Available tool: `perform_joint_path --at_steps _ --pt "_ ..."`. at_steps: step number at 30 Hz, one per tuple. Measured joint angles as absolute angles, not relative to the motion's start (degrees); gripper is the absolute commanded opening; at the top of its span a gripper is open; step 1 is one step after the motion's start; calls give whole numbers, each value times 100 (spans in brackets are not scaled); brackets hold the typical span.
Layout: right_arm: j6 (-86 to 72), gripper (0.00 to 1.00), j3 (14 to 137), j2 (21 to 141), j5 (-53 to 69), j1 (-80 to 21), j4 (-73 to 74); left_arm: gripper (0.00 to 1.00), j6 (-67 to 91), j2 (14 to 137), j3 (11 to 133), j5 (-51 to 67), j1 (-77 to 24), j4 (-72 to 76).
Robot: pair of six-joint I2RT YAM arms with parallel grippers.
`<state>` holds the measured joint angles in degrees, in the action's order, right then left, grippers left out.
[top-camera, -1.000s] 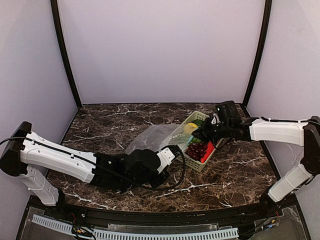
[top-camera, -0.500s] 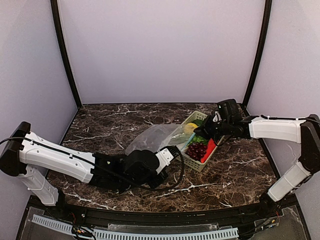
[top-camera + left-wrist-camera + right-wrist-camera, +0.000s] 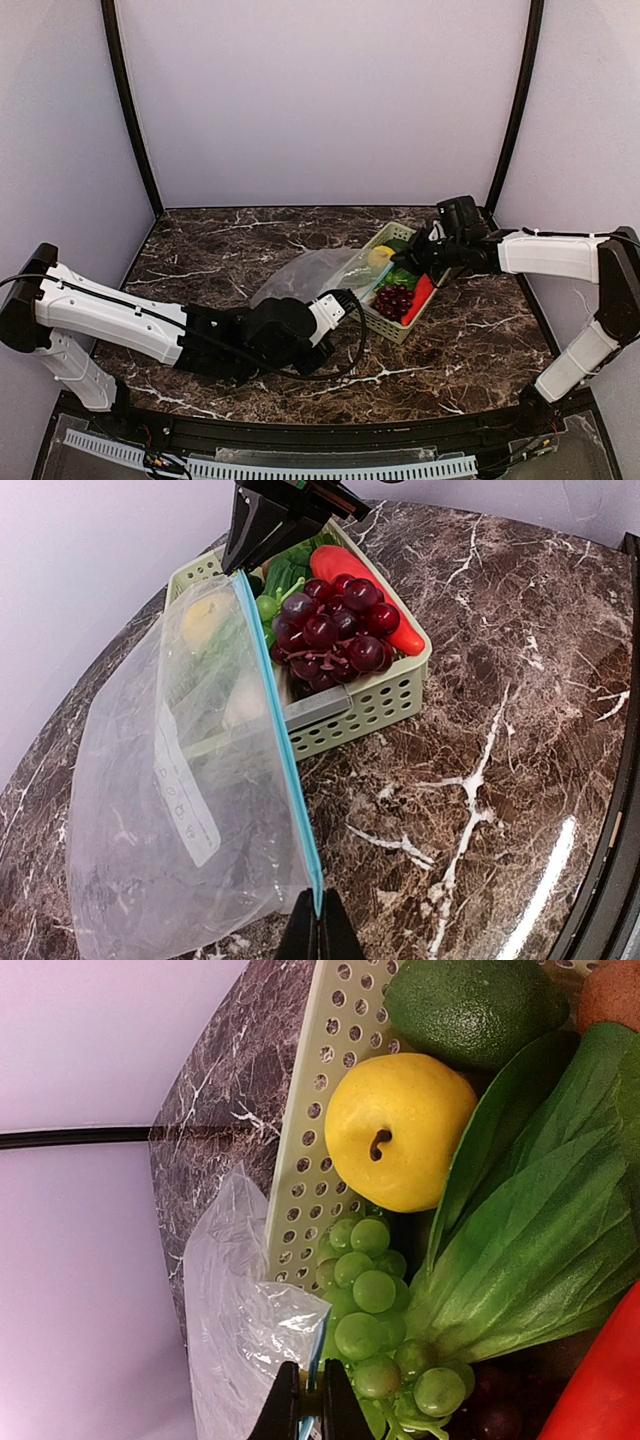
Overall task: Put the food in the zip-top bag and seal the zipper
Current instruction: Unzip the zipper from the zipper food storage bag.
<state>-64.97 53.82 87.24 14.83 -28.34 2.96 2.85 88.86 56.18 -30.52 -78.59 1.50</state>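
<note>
Nearest me, my left claw is pinched tight on the near end of the zipper, the teal strip that runs along the top edge of the bag. The bag is held up by its zipper between my claws, its white label facing out, and it stretches away from me towards the basket.

As for progress, I judge the task barely begun: no food is in the bag yet, and the zipper cannot be sealed until it is. I do see yellow and pale shapes through the plastic. I take those to be things in the basket behind it, though I cannot be certain from this angle.

The basket sits just beyond, touching the far part of the bag, and it holds everything. The purple grapes are heaped at the near side with the red pepper beside them. Further in lie the leafy green, a bunch of green grapes, the yellow fruit (it looks rather pear-like), a dark green fruit and the brown potato at the far corner.

At the far end, my right claw is closed narrowly on the other end of the zipper, right at the basket's edge. What is left: open the mouth, move each piece across, then press the strip shut.
</note>
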Motion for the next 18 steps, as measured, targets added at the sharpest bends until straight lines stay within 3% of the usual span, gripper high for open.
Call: perform_joint_path --at_steps 6,13,18 --pt "-6471 11 5417 8748 1540 -2797 263 1 318 8873 5616 -3074 -7859 137" --pt "-6136 45 5498 8709 1525 -2615 43 1 460 8814 5607 -3129 -7913 -43" --pt "-5894 52 5439 8154 1614 -2587 45 1 661 8814 5607 -3236 -7929 -67"
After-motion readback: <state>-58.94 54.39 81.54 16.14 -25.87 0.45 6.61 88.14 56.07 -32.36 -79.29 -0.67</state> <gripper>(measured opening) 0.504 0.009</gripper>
